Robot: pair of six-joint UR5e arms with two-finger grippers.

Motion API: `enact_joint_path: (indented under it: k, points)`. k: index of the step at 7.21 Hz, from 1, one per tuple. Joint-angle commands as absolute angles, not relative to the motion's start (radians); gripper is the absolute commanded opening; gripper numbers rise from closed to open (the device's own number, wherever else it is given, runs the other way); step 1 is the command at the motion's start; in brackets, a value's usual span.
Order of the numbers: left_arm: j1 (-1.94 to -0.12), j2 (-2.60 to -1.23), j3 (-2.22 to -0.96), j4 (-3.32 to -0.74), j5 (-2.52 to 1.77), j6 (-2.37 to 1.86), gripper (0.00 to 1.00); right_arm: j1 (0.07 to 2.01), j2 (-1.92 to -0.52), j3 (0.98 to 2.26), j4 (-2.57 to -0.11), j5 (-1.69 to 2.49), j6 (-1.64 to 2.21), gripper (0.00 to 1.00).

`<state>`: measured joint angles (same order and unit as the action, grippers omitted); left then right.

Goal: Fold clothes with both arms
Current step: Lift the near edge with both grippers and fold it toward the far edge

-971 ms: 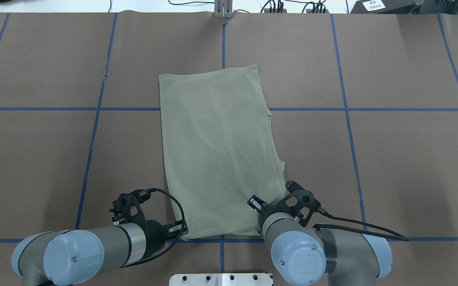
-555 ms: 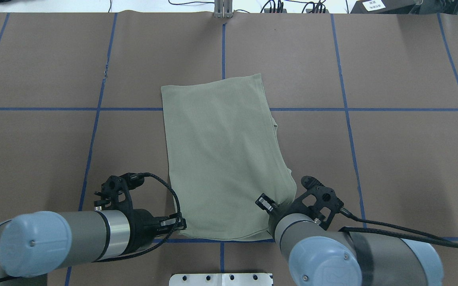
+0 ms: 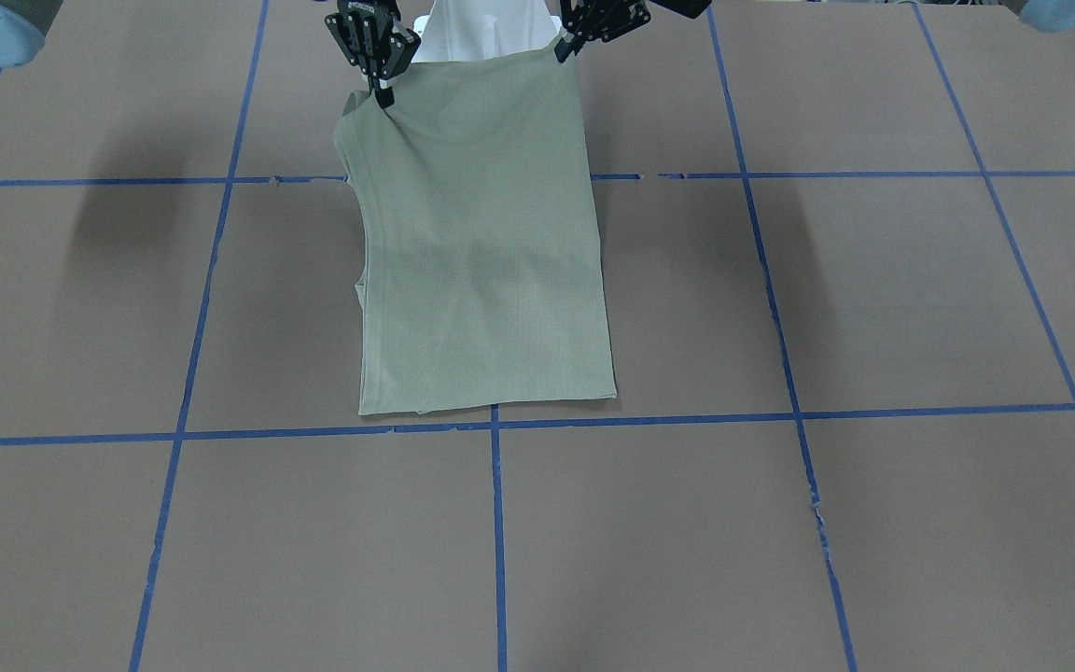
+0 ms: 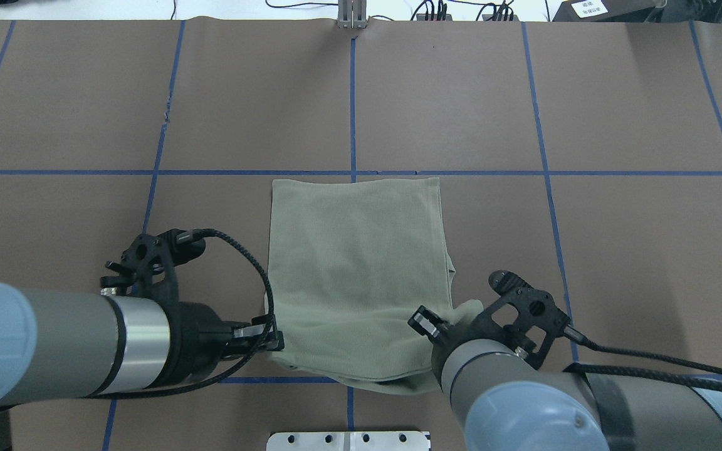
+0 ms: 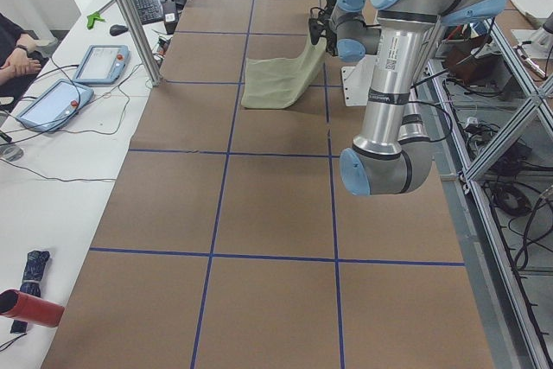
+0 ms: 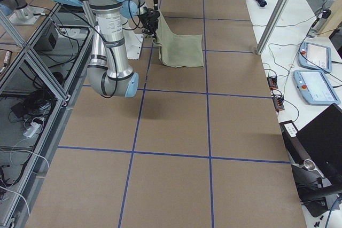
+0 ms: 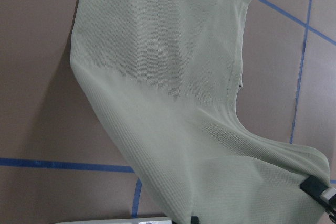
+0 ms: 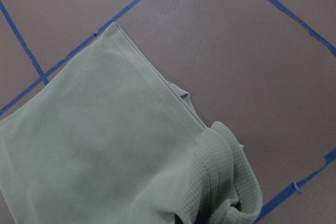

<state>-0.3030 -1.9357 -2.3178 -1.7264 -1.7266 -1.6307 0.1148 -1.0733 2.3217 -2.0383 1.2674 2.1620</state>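
Shirt point(image 4: 355, 269), pale sage green and already narrowed to a long panel, sits at the middle of the brown paper-covered desk point(image 4: 586, 250), close to the robot's edge. Its far hem lies flat on the desk, just on the robot's side of the blue tape line point(image 4: 492, 172) that crosses the desk. The near end is raised off the surface and hangs as a slanted sheet between the two arms.

The left claw point(image 4: 271, 341) is clenched on the near left corner. The right claw point(image 3: 379, 93) is clenched on the near right corner, where the knit bunches into a small roll. Seen from across the desk, the left corner is held higher than the right and the cloth between them is fairly taut.

This looks like the crosswise fold in progress: the near end has been picked up and is not yet laid over. The next move probably calls for carrying both corners forward together over the flat part, bringing them level and keeping them equally spread so the panel does not skew. They would then be lowered onto the far hem before either claw lets go.

A second ago the shirt lay fully flat and reached past that tape line towards the far edge. Since then the arms have drawn back and up, dragging the hem towards the robot
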Motion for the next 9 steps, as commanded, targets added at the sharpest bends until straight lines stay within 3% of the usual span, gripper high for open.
enact_joint_path:
  k: [1,3,6,9]
  points:
    - [-0.401,-2.012,-2.141,-1.733,-1.724,-1.502,0.00,0.236,-1.063,2.148,-1.881,1.273,2.042,0.00]
    - [-0.445,-2.016,-1.986,-1.871,-1.724,-1.450,0.00,0.256,-1.065,2.027,-1.769,1.278,2.011,0.00]
    - [-0.500,-2.020,-1.907,-1.888,-1.724,-1.407,0.00,0.284,-1.054,1.993,-1.766,1.276,1.982,0.00]
    - [-0.503,-2.068,-1.800,-1.950,-1.723,-1.407,0.00,0.307,-0.977,1.870,-1.729,1.276,1.980,0.00]
